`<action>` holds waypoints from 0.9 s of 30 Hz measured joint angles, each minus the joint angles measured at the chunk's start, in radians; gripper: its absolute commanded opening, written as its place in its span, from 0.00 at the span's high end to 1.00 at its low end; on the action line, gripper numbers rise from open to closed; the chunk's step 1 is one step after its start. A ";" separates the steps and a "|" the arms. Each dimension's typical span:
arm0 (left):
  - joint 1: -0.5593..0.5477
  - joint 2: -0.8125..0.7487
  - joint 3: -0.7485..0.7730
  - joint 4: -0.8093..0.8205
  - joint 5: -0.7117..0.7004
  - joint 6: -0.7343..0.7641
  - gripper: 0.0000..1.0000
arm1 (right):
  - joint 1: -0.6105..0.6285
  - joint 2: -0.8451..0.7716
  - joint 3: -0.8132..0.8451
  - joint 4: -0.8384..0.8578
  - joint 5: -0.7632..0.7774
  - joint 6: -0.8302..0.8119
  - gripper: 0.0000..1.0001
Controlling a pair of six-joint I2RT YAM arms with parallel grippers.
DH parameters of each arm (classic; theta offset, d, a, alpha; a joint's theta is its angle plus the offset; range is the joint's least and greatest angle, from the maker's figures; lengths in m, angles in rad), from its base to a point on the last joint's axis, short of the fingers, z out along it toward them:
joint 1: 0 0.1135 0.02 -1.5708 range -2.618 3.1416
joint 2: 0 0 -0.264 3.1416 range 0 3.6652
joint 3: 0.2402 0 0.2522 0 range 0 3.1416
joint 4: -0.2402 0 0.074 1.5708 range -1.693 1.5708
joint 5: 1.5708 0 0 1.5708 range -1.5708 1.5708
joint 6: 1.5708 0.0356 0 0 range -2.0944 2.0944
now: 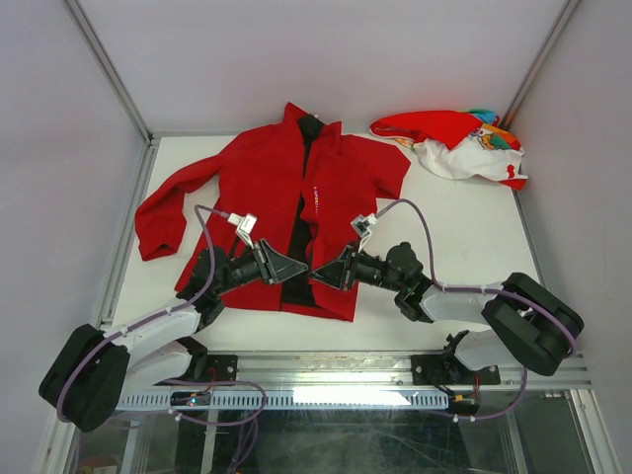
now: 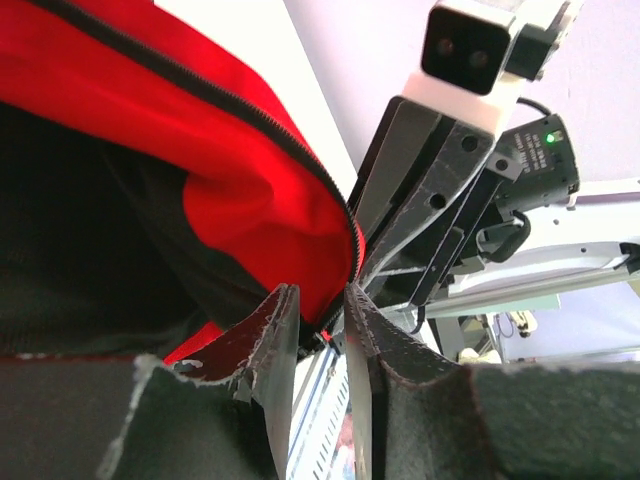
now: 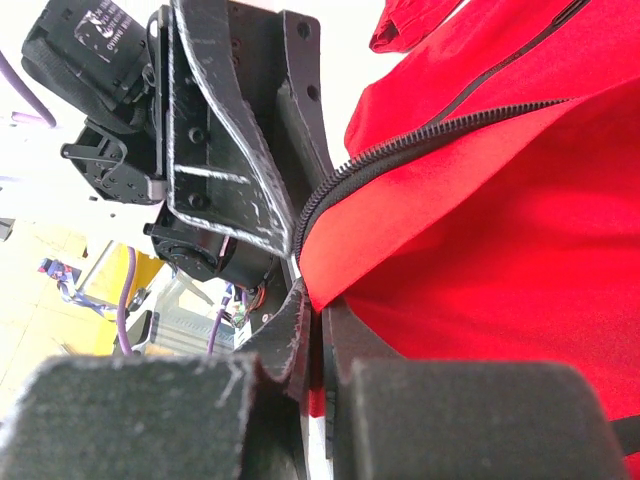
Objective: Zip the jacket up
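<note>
The red jacket [image 1: 262,168] lies flat on the white table [image 1: 464,237], collar away from me and front open, showing black lining. Both grippers meet at the bottom of the front opening. My right gripper [image 1: 319,273] is shut on the red hem at the zipper edge [image 3: 322,310] and lifts the fabric [image 3: 480,230] a little. My left gripper [image 1: 302,268] faces it. Its jaws stand slightly apart [image 2: 318,300], with the lower end of the jacket's zipper edge [image 2: 270,190] between the fingertips. The right gripper's fingers [image 2: 420,200] fill the left wrist view close behind.
A smaller red-and-white garment with colourful print [image 1: 459,143] lies bunched at the back right corner. Grey walls close the table on the left, back and right. A metal rail [image 1: 326,370] runs along the near edge between the arm bases.
</note>
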 measured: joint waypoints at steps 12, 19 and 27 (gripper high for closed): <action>-0.048 0.055 -0.011 -0.002 -0.013 0.019 0.88 | -0.003 0.000 -0.007 -0.026 -0.001 0.004 1.00; -0.079 0.056 -0.047 0.004 -0.025 0.021 0.84 | -0.027 -0.006 -0.028 -0.029 -0.021 0.026 1.00; -0.119 0.003 -0.056 -0.090 -0.082 0.053 0.72 | -0.062 -0.010 -0.039 -0.007 -0.037 0.048 1.00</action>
